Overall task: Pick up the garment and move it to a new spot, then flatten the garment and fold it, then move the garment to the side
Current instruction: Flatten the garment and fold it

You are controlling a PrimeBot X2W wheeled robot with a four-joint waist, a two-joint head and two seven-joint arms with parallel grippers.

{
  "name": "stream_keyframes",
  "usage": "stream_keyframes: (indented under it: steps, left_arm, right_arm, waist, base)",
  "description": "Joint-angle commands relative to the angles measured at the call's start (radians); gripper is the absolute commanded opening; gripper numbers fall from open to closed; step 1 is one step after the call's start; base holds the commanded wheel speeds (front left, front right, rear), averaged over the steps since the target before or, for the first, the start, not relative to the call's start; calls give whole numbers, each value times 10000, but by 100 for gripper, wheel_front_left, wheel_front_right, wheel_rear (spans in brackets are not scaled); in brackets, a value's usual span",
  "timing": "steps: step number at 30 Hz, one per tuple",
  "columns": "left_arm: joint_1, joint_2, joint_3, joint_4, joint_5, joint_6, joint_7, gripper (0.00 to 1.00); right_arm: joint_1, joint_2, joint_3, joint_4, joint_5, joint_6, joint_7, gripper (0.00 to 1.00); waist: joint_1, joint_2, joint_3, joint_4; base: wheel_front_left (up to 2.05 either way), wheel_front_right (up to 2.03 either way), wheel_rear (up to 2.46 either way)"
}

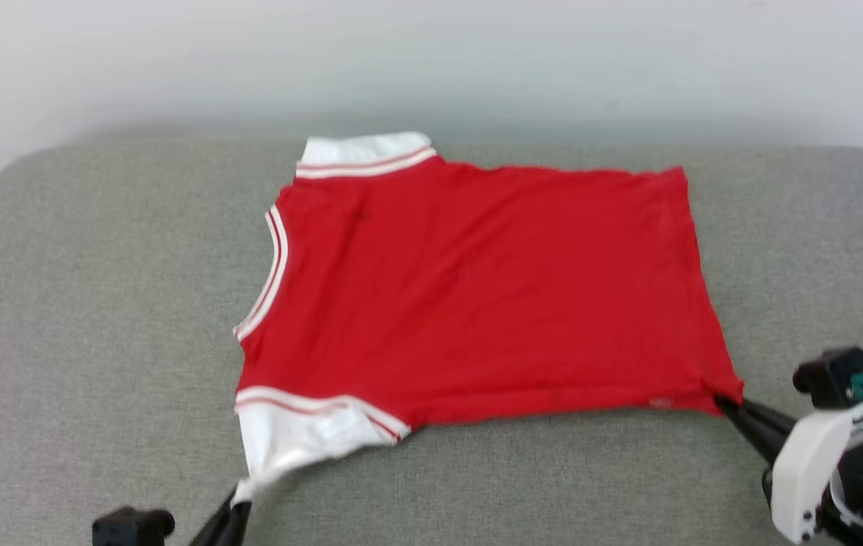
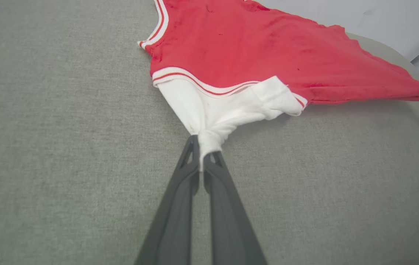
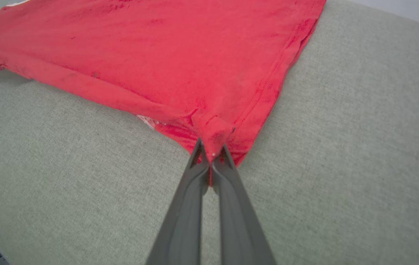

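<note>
The garment point(image 1: 477, 296) is a red shirt with white sleeves, spread across the grey cushion with its plain side up; no print shows. Its neckline faces left and its hem faces right. My left gripper point(image 1: 238, 500) is shut on the tip of the near white sleeve point(image 2: 213, 114), which is drawn out into a point at my left gripper point(image 2: 204, 147). My right gripper point(image 1: 723, 402) is shut on the near hem corner point(image 3: 213, 136), pinched at my right gripper point(image 3: 211, 152). The far white sleeve point(image 1: 363, 152) lies flat at the back.
A wide grey fabric surface point(image 1: 98, 303) carries the garment, with bare room left, right and in front. A pale wall point(image 1: 431, 61) rises behind its far edge. The surface curves down at its left and right ends.
</note>
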Motion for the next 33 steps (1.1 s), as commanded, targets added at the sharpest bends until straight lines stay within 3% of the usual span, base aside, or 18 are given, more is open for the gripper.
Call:
stream_keyframes:
  steps: [1,18,25,33]
  left_arm:
    - [227,-18,-11,-61,-103,45,9,0]
    - [2577,493,-377,-970,-1449,-193,1042,0]
    - [2101,690,-406,-961,-1062,-302,913,0]
    - [329,881,-490,-627,-78,-639,961,0]
  right_arm:
    - [263,-66,-60,-68,33,-15,-23,0]
    - [4227,-236,-2033,-1584,-9,-15,576,0]
    - [4786,153,-2772,-2088,-348,-15,998,0]
    - [4138,397,-3058,-2561,-635,-13,1408,0]
  waist:
    - [3,0,-287,-28]
    - [3,0,-1069,96]
    - [3,0,-1107,205]
    - [3,0,-778,37]
  base:
    - [0,0,0]
    - [0,0,0]
    - [0,0,0]
    - [0,0,0]
